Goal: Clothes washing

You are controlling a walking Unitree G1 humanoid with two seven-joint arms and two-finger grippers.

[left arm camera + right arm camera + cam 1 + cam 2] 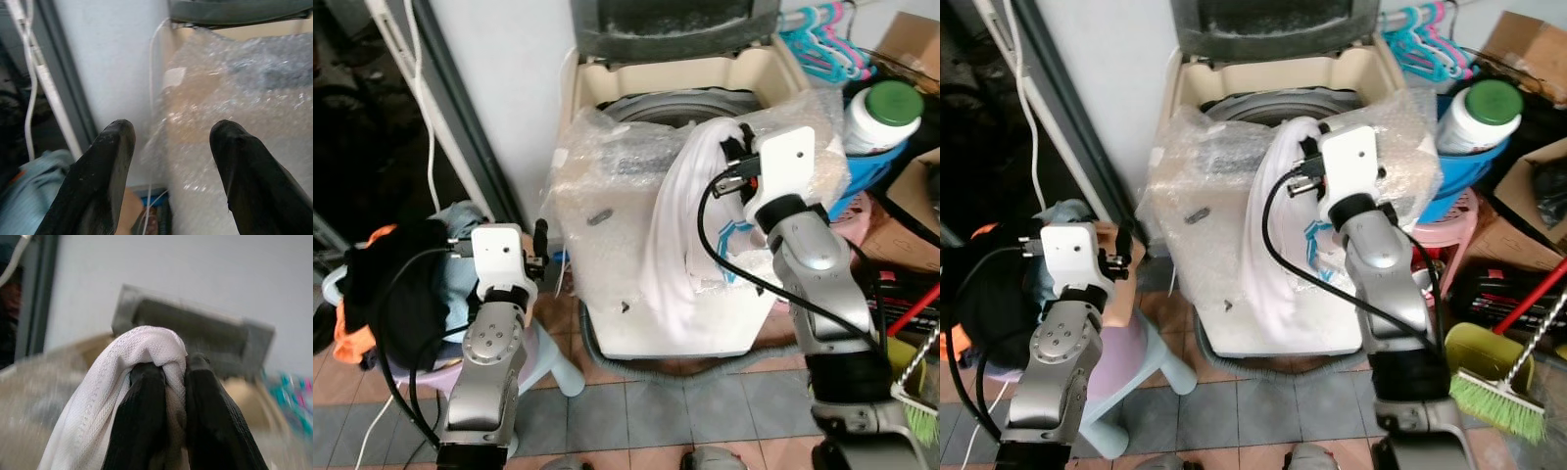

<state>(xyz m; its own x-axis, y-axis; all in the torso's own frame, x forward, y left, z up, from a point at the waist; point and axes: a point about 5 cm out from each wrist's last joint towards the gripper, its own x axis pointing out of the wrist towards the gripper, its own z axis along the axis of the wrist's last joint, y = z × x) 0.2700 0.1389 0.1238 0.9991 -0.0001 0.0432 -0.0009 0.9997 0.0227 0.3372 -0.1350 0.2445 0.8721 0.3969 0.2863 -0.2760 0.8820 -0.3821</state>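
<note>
Garment: white mesh-knit cloth, bunched at its top, hanging in long folds down the washer's front.
Washer: cream top-loading washing machine wrapped in clear bubble plastic, lid raised, drum open.
Laundry pile: black, orange and pale blue clothes heaped on a plastic stool on the machine's left.

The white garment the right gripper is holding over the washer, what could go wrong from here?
1. The white garment mostly hangs down the machine's front, outside the drum opening. Released now, it would likely slide to the floor.
2. The right gripper pinches just a small fold at its fingers' tips, so the cloth may slip out.
3. Loose bubble wrap covers the washing machine top and could snag or get dragged along with the fabric.
</note>
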